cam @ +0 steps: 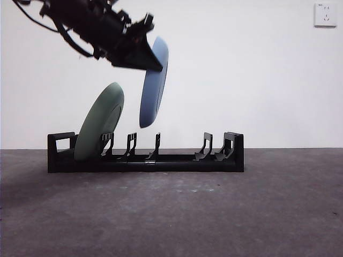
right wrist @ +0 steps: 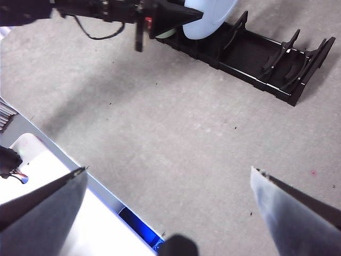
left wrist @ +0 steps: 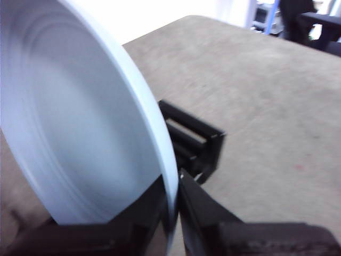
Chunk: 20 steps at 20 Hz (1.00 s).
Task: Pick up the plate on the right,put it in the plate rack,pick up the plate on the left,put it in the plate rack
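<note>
Left hand (cam: pixel 153 64) is clamped on the rim of the blue plate (cam: pixel 154 85), jaws pinching the edge from both sides (left wrist view shows the rim sandwiched between them). Plate hangs nearly on edge, tilted a little, its bottom edge above the plate rack (cam: pixel 144 158) and clear of it, roughly over the gap between the second and third dividers. The green plate (cam: pixel 99 128) already sits in the slot near the rack's end block, leaning back, so this looks like the second placement. To do it well: line the blue plate's lower edge up with one free slot before descending, not straddling a divider; match its tilt to the divider angle so it slides in rather than knocking a post. Keep clearance from the green plate; the two are near each other up top, and a swing toward it could tip it. Lower slowly, let the edge seat on the rack floor, then release only once the plate leans on a divider. Right hand (right wrist: pixel 168 181) waits well apart over the tabletop (right wrist: pixel 176 133), jaws wide, holding nothing.
</note>
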Each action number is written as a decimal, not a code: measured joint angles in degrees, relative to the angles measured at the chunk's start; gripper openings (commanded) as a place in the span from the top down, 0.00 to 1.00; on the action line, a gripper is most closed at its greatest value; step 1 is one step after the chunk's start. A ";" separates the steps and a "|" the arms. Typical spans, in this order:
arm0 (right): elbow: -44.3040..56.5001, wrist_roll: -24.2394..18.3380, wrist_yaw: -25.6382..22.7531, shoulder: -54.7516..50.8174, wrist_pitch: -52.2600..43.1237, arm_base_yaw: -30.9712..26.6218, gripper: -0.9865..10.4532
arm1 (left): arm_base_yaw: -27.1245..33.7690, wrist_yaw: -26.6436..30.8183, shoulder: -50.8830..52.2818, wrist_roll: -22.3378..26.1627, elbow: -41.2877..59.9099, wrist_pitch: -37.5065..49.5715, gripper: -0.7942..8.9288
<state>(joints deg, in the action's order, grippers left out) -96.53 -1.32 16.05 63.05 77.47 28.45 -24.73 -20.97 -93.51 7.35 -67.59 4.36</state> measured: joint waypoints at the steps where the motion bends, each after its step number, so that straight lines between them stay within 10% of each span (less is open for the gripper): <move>1: 0.00 0.00 0.02 0.00 0.00 0.00 0.44 | 0.44 0.04 -1.05 -0.02 0.00 0.46 0.93; 20: 0.00 -1.20 -0.02 0.52 -0.02 0.00 0.45 | 1.31 2.75 -7.91 0.07 -0.59 -2.08 0.82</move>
<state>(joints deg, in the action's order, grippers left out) -96.53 -2.52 16.03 63.57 77.45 28.45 -23.42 -18.22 -101.43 7.42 -68.18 2.28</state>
